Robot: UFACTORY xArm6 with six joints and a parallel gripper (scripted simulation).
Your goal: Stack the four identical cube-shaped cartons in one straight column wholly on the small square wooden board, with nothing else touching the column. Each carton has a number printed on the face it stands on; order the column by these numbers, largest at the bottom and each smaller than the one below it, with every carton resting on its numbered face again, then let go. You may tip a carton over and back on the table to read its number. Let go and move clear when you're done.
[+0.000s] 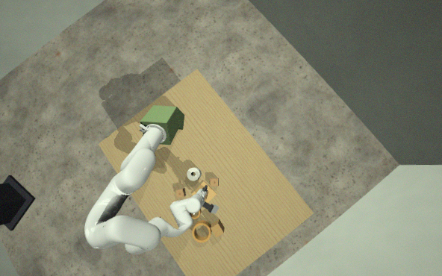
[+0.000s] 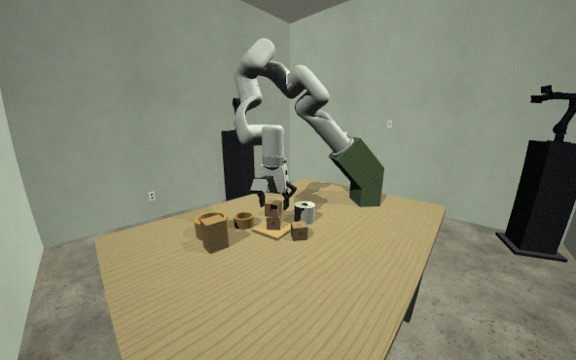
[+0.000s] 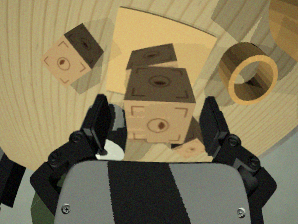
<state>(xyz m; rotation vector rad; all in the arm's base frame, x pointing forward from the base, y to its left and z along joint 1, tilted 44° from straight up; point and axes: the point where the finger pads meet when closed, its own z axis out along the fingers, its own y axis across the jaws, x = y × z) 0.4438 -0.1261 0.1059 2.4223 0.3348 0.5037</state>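
My gripper (image 1: pixel 204 189) (image 2: pixel 274 204) (image 3: pixel 155 106) is open, with one finger on each side of the upper carton (image 2: pixel 273 208) (image 3: pixel 159 120) and a gap on both sides in the wrist view. That carton rests on a lower carton (image 2: pixel 273 224) (image 3: pixel 151 55), which stands on the square wooden board (image 1: pixel 212 193) (image 2: pixel 277 235) (image 3: pixel 192 52). A third carton (image 1: pixel 213 181) (image 2: pixel 299 232) (image 3: pixel 64 62) stands on the table beside the board. A fourth carton (image 1: pixel 180 192) (image 3: pixel 191 148) stands on the opposite side, partly hidden in the wrist view. No printed numbers are visible.
A white roll (image 1: pixel 192 174) (image 2: pixel 308 214) stands near the board. A small wooden ring (image 2: pixel 243 223) (image 3: pixel 226 70), a large ring (image 1: pixel 201 241) (image 2: pixel 198 230) and a tall brown block (image 1: pixel 217 229) (image 2: pixel 215 235) stand on the other side. The arm's green mount (image 1: pixel 160 113) (image 2: pixel 362 167) is farther away.
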